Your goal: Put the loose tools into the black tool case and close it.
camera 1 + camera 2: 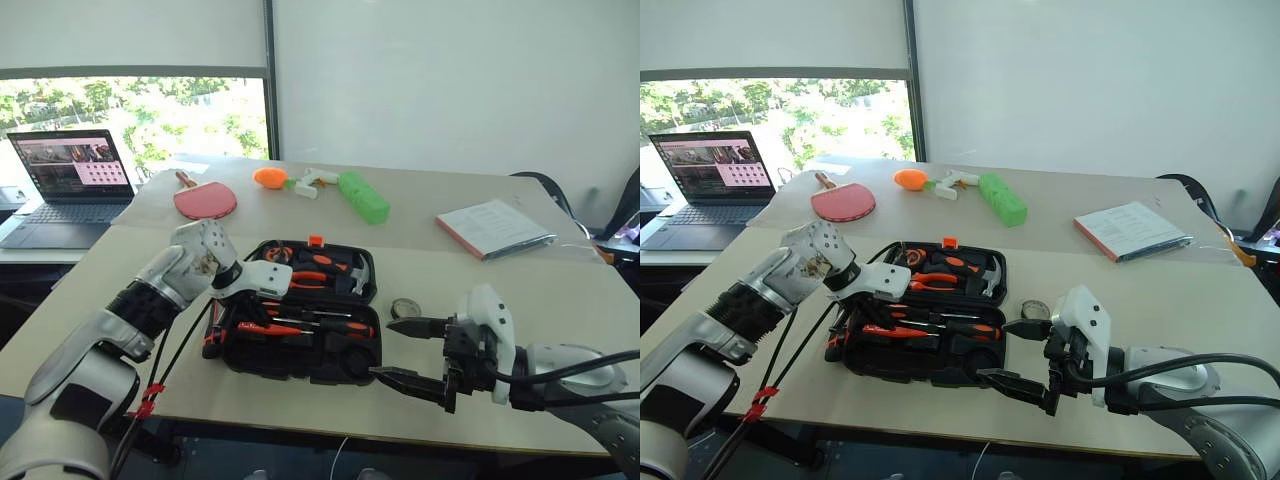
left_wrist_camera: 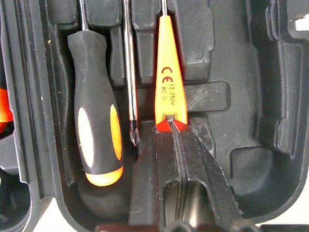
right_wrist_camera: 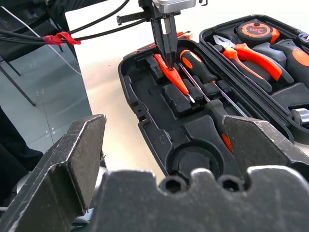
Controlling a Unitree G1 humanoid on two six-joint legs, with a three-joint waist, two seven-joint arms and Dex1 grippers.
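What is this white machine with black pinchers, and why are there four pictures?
It's a robot tidying tools. Two pictures come from cameras in its head, two from cameras on its wrists. Its left gripper is pinched shut on the end of a slim orange screwdriver lying in the open black tool case. Its right gripper is open, holding nothing. A small tape roll waits on the table beside the case. Farther back lie a red paddle, toys, a booklet and a laptop.

Black case (image 1: 300, 355), orange screwdriver (image 2: 169, 82)
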